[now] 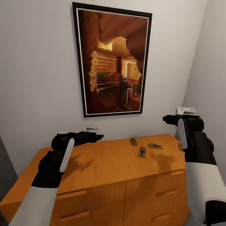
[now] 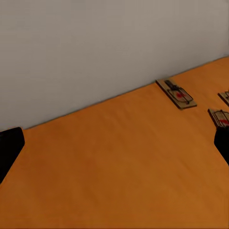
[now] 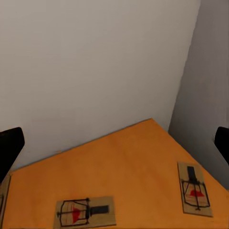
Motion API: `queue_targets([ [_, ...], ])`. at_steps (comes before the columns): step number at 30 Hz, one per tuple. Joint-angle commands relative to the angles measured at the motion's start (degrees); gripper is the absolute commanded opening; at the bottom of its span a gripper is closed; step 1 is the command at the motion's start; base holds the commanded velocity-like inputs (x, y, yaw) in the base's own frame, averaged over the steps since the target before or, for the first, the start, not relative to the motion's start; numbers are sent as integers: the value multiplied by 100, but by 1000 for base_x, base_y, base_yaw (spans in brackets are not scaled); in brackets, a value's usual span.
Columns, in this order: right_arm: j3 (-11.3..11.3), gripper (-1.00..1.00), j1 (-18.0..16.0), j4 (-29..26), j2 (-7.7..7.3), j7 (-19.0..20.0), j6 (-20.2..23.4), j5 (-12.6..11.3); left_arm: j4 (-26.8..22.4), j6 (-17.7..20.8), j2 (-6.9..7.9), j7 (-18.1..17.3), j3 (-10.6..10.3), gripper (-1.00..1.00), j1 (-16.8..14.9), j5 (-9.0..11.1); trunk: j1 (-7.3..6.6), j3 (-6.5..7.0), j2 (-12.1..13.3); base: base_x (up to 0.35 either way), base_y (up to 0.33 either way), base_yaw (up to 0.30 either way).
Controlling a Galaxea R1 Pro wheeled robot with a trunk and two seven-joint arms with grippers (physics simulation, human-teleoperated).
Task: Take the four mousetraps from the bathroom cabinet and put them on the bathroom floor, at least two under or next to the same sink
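While both arms hover above it, a low orange-brown cabinet (image 1: 103, 166) stands against a pale grey wall, with drawers on its front. Its flat top is the worktop carrying the traps.

4 mousetraps lie flat on the right half of the top, each apart from the others. In the head view, 1 trap (image 1: 133, 141) sits nearest the back wall, a 2nd (image 1: 142, 152) lies just in front of it, and a 3rd (image 1: 155, 146) lies to the right of those 2. A 4th (image 1: 180, 147) lies at the far right edge, partly hidden behind the right arm. Each is a small brown board with dark wire parts and a red spot.

The left hand (image 1: 98, 137) is held over the middle of the top, to the left of the traps and well apart from them. Its wrist view shows its dark fingers (image 2: 9, 145) at opposite edges of the picture, spread wide, with nothing between them.

The right hand (image 1: 165, 118) is raised above the right end of the cabinet, near the room's corner, higher than the traps. Its wrist view also shows the fingers (image 3: 9, 143) far apart and holding nothing, with 2 traps on the top below.

A large dark-framed picture (image 1: 113, 59) of a log cabin interior hangs on the wall above the cabinet.
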Motion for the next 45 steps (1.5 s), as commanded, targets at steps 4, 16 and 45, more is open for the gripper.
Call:
queue_targets([
  [4,38,100,-5,11,-2,-17,25,-7,-2,33,-18,22,0,100,-5,50,3,-7,-3,246,0,0],
  [16,264,100,-5,22,-17,-9,25,-9,88,33,-61,20,-5,100,2,65,3,-7,-3,63,0,0],
  [45,318,100,-5,74,-1,13,25,-32,233,33,-58,29,-6,100,4,50,3,-7,-3,3,0,0],
])
